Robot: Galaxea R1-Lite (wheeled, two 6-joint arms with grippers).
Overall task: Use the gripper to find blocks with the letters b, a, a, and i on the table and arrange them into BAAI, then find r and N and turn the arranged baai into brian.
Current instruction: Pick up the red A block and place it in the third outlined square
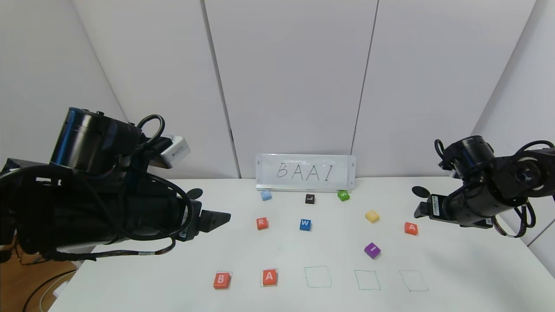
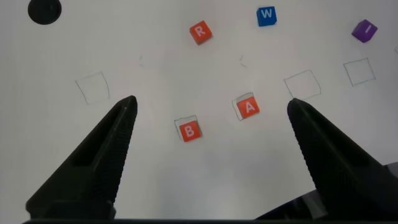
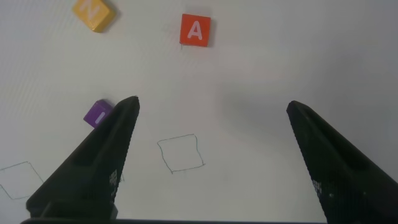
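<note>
White table (image 1: 455,277) carried B block (image 1: 221,280) and A block (image 1: 269,277) already in the first two outlines. The third outline needed the second A block (image 1: 410,228), just below and ahead of the right pincer (image 3: 211,112), whose jaws stood wide apart. Best approach: descend vertically, straddle it squarely. The left pincer (image 2: 211,109) hovered, also spread, above the placed pair.
</note>
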